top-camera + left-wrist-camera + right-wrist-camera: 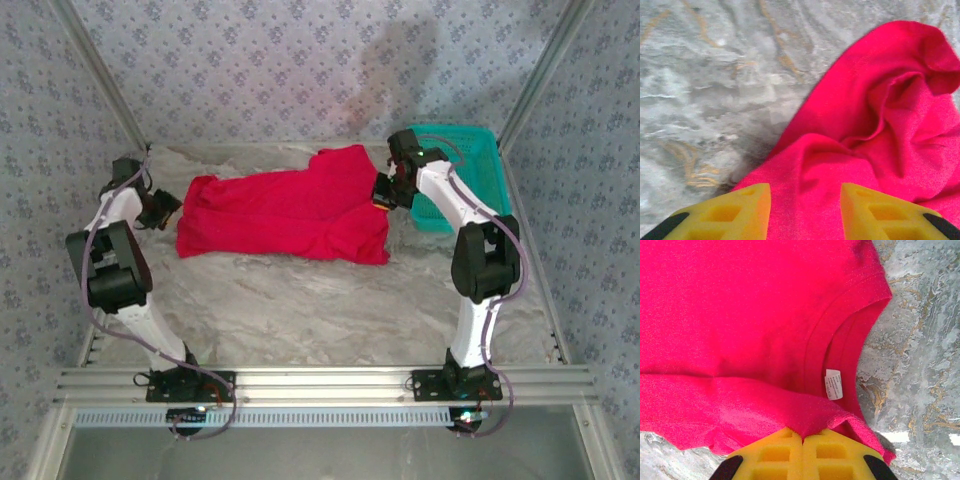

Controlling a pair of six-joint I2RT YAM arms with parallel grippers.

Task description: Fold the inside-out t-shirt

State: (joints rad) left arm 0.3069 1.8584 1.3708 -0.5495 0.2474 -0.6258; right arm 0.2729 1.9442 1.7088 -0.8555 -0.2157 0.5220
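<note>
On table [300,310], left tool [805,200] apart above t-shirt [290,215]; right tool [803,434] clamped on t-shirt edge.

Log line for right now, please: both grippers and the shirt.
left gripper: open above t-shirt | right gripper: shut on t-shirt by collar | t-shirt: rumpled on table
</note>
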